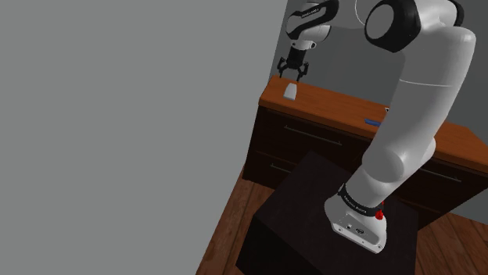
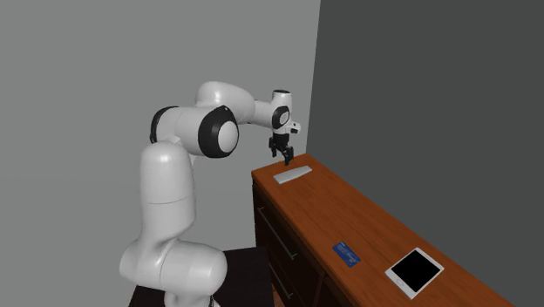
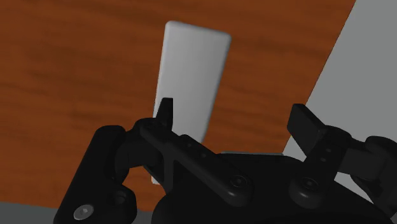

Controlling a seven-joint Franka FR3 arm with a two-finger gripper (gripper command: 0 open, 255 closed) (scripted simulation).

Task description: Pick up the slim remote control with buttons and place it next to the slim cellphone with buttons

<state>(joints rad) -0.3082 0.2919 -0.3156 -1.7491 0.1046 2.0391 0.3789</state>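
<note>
**Grey-walled room, wooden sideboard: gripper open over remote**

1. Plain grey walls [image 2: 131,70], with plank floor below.
2. Long reddish-brown wooden sideboard [image 2: 366,218] with dark drawer fronts, set against the darker wall.
3. Black box stand [image 1: 313,211], carrying the white jointed arm [image 2: 166,201].
4. Flat white-framed tablet with black screen [image 2: 415,271], lying at the sideboard's near end in the second exterior view.
5. All-black two-finger gripper [image 2: 284,157], fingers apart and clasping nothing, hanging just above item 6.
6. Slim pale grey slab remote [image 2: 292,174], lying flat at the sideboard's wall end. Long axis runs 2 to 8 o'clock in the second exterior view.
7. Slim blue rectangular cellphone [image 2: 346,254], mid-top, at 5 o'clock from the remote and well apart from it.

Key relation: in the wrist view the remote sits beneath one finger rather than centred between the two. Its length runs away from the hand, so the fingers span its narrow width. Judged: a small sideways shift is needed before descent.
</note>
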